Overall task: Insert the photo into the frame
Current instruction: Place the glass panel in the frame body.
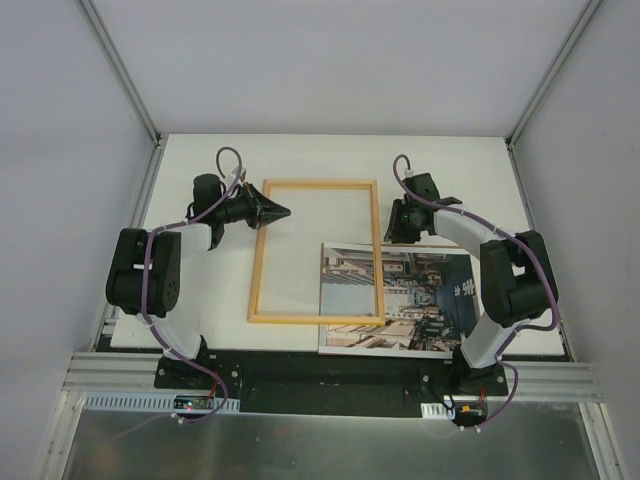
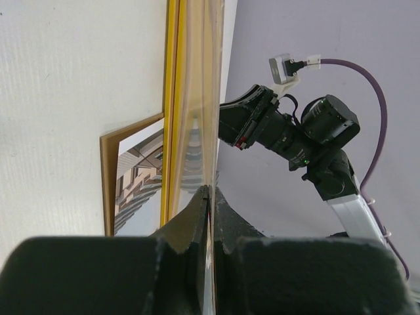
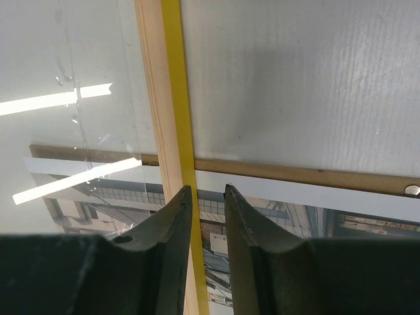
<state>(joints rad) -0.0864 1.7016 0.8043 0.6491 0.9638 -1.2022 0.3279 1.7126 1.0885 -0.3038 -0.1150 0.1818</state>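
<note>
The left part of the photo (image 1: 420,300) was covered by the right rail of the frame (image 1: 258,270). A brown panel (image 3: 295,172) under the photo was seen only as a thin strip. One frame, one clear sheet, one photo, one panel and two pincers were counted. The left pincer (image 2: 207,191) was closed on a clear sheet, seen edge-on from its wrist. The right pincer (image 3: 207,190) was parted by a narrow gap over the right rail; contact could not be made out. The frame was on the white surface (image 1: 450,170), its near right corner over the photo.
</note>
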